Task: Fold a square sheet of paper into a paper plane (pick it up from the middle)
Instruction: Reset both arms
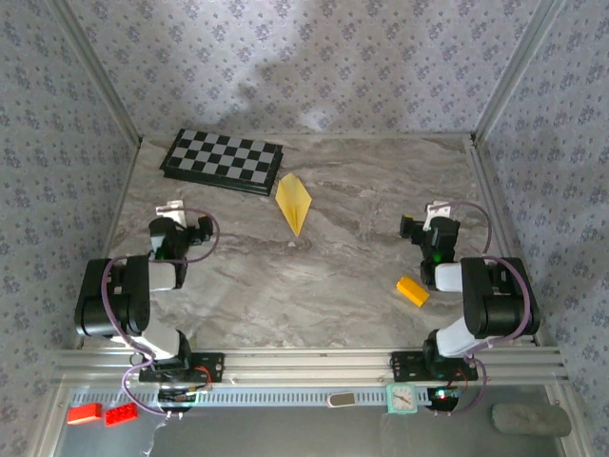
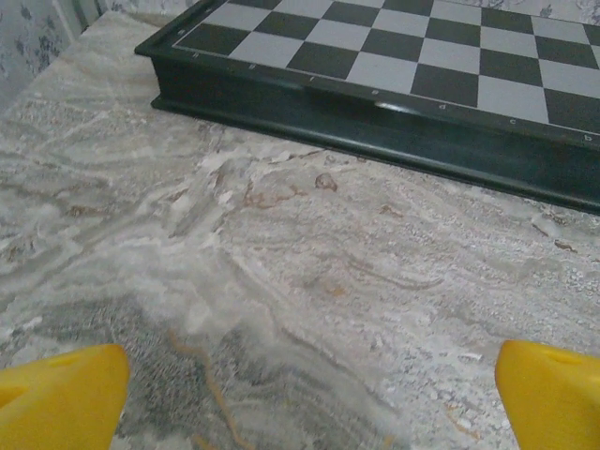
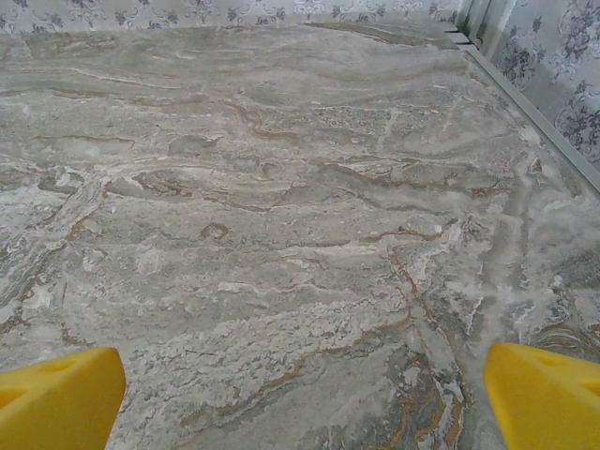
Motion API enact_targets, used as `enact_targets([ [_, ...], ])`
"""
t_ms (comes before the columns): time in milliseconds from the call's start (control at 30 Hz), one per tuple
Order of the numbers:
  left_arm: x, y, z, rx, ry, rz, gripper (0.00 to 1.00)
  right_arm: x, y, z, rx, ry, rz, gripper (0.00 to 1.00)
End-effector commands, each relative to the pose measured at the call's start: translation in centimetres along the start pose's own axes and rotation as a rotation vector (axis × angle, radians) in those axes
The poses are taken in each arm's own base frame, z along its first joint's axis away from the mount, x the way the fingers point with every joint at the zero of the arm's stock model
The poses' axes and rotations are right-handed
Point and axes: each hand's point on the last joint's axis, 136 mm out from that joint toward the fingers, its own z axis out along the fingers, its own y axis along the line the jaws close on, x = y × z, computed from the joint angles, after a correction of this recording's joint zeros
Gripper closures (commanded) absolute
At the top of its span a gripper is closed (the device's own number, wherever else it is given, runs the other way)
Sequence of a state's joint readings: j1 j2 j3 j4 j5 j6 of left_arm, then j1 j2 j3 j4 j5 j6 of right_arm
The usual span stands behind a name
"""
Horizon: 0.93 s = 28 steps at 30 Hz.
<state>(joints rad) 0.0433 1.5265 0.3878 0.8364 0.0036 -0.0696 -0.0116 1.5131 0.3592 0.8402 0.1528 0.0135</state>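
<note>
The yellow sheet of paper [image 1: 293, 202] lies flat on the marble table, folded into a narrow pointed kite shape with a centre crease, like a paper plane, its tip towards the arms. It sits just right of the checkerboard's near corner. My left gripper [image 1: 171, 208] is moving slowly above the table at the left, well apart from the paper; its yellow fingertips [image 2: 61, 394] stand wide open over bare marble [image 2: 309, 394]. My right gripper [image 1: 438, 209] is moving slowly above the table at the right, open too [image 3: 305, 394], with only marble between its fingertips [image 3: 544, 394].
A black-and-white checkerboard [image 1: 224, 160] lies at the back left, close ahead of the left gripper [image 2: 394, 66]. A small thick orange-yellow block [image 1: 413, 290] sits near the right arm's base. Metal frame rails [image 1: 495, 190] and patterned walls border the table.
</note>
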Motion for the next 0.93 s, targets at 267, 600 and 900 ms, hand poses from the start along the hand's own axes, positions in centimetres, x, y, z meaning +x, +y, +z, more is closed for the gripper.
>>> enact_targets([
  [267,-0.28,-0.05,0.42,-0.042,0.007,0.054,0.00,-0.52,-0.15,0.32,0.014,-0.010,-0.016,0.00],
  [600,-0.24,-0.03,0.45,-0.044,0.010,0.053,0.00,-0.53,-0.12,0.32,0.014,-0.010,-0.015,0.00],
  [900,-0.25,-0.04,0.47,-0.043,0.011,0.052,0.00,-0.51,-0.13,0.31,0.014,-0.010,-0.016,0.00],
])
